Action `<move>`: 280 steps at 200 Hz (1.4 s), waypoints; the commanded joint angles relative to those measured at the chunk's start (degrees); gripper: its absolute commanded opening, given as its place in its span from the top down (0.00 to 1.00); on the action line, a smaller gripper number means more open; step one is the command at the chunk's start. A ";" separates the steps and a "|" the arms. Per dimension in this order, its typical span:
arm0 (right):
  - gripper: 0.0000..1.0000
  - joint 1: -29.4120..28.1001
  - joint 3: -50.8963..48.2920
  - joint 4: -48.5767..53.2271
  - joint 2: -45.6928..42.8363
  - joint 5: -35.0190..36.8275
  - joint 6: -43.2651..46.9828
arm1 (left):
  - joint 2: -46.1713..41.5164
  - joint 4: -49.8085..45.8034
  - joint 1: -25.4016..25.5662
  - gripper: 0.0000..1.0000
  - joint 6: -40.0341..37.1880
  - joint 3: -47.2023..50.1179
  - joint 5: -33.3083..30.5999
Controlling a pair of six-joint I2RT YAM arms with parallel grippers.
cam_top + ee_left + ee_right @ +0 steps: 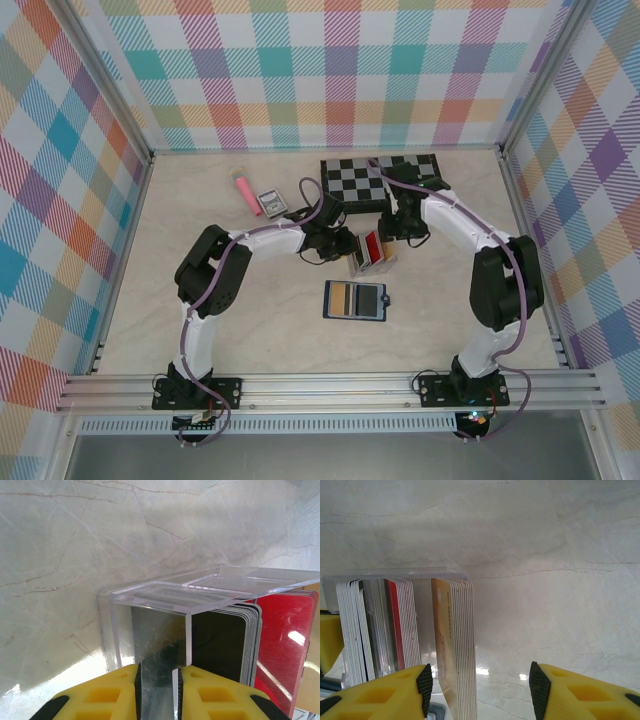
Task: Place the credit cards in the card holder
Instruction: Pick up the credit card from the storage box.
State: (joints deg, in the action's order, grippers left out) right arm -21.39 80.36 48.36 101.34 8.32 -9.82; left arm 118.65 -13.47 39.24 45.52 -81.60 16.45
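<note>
The clear acrylic slotted stand [165,587] sits upright on the pale marbled worktop [200,215], holding thin plastic credit cards [456,630] in red, white and yellow-orange. The left tool [157,687] is almost closed, its yellow fingers [100,700] pinching the stand's end wall. The right tool [481,690] gapes wide at the stand's other end, the yellow-orange stack just inside one finger, nothing gripped. The navy blue folding card holder [356,300] lies open on the near side of the stand, apart from it.

Pastel plaid walls [340,70] on three sides, pale marbled tabletop [230,343], aluminium rail [330,385] along the near edge
</note>
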 commanded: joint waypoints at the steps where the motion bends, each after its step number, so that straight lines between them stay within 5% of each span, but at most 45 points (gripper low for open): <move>1: 0.43 -0.14 1.47 1.82 2.06 -1.09 -0.72 | 0.26 -6.61 -0.15 0.77 -0.99 1.22 -1.33; 99: 0.44 -0.71 1.82 2.88 2.42 7.05 -0.83 | -0.62 -5.03 -0.13 0.77 0.14 3.71 -1.86; 184: 0.51 -0.92 1.60 2.71 -0.35 4.21 -0.68 | -0.37 -4.84 -0.13 0.77 0.29 3.86 -1.74; 251: 0.71 -0.91 1.38 2.45 0.36 2.10 -0.41 | 0.00 -4.67 -0.14 0.77 0.42 3.80 -1.16; 280: 0.68 -0.93 1.69 2.74 0.55 1.88 -0.93 | 0.03 -4.65 -0.11 0.77 0.44 3.82 -1.07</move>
State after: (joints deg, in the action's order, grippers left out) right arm -22.50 80.73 49.41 102.37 10.87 -10.07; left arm 117.99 -11.88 39.22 45.78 -80.07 16.45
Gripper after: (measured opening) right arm 0.300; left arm 0.236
